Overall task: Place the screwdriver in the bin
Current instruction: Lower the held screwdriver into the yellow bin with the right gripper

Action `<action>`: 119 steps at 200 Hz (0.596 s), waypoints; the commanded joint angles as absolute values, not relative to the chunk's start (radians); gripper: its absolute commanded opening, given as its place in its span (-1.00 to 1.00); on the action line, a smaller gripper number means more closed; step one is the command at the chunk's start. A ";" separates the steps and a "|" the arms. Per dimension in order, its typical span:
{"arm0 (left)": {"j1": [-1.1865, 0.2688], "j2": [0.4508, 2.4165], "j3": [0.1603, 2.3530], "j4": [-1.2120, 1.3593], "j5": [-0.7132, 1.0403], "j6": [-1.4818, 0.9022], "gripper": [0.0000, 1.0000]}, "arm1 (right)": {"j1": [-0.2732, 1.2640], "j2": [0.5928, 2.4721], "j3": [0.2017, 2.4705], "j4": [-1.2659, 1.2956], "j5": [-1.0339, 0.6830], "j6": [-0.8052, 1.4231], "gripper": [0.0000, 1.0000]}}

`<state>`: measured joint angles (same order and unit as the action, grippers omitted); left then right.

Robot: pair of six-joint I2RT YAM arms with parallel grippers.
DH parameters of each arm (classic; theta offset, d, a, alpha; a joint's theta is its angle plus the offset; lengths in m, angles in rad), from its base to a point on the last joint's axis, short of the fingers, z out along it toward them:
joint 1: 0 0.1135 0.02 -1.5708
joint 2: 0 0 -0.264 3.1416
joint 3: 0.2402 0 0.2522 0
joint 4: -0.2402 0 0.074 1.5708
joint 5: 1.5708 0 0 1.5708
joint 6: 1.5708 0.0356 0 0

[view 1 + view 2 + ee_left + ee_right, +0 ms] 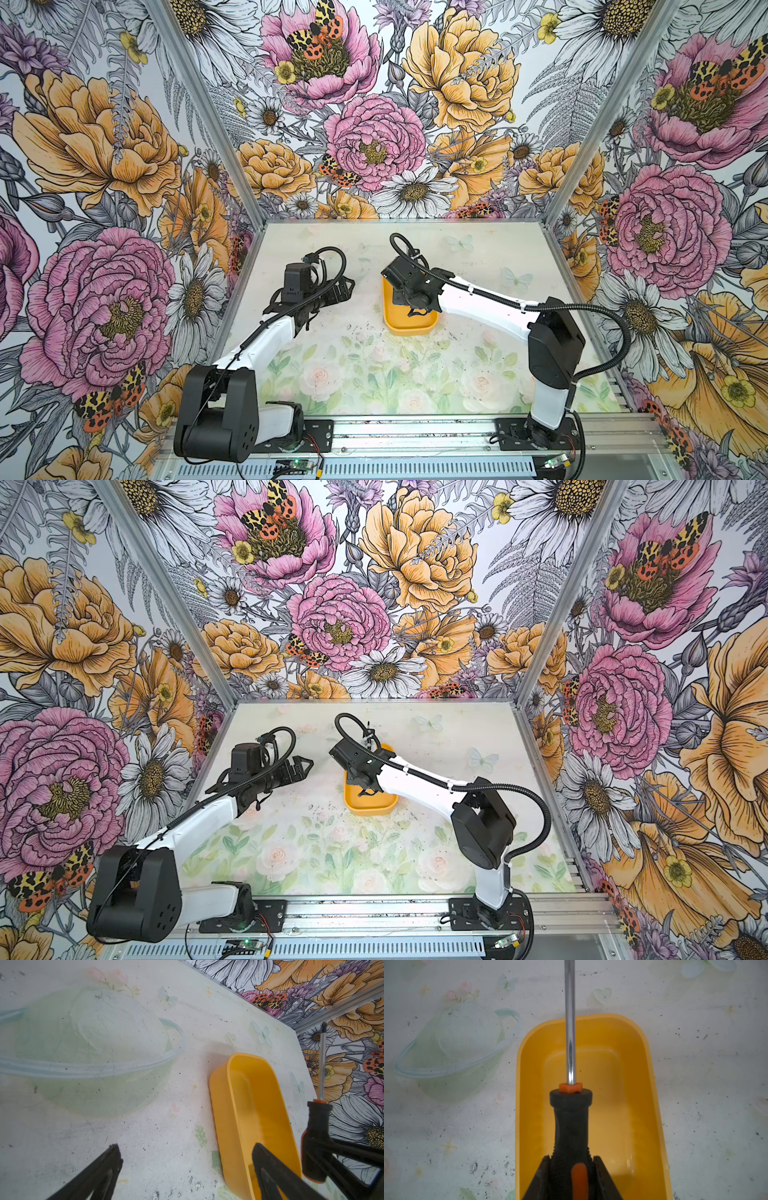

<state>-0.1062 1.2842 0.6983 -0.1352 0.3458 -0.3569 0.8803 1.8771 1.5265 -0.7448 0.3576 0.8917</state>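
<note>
Screwdriver [571,1122]: handle clamped in right pincer [571,1159], held lengthwise above bin [637,1076], likely so that release drops it inside. Left pincer [186,1147]: apart, empty, beside bin.

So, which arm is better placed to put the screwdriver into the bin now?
Right: the right gripper is shut on the screwdriver and holds it over the bin. The left gripper is open, empty and beside the bin.
</note>
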 commanded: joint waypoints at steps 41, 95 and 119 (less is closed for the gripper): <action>-0.100 1.255 0.678 -0.142 0.342 -0.349 0.98 | 0.868 1.920 1.490 -0.759 0.265 0.919 -1.00; -0.101 1.240 0.680 -0.159 0.327 -0.350 0.98 | 0.845 1.967 1.486 -0.759 0.228 0.905 -1.00; -0.101 1.237 0.683 -0.167 0.322 -0.348 0.98 | 0.832 1.984 1.488 -0.758 0.217 0.899 -1.00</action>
<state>-0.1062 1.2560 0.6914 -0.1570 0.3447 -0.3573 0.8459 1.9663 1.4921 -0.7639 0.2287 0.9009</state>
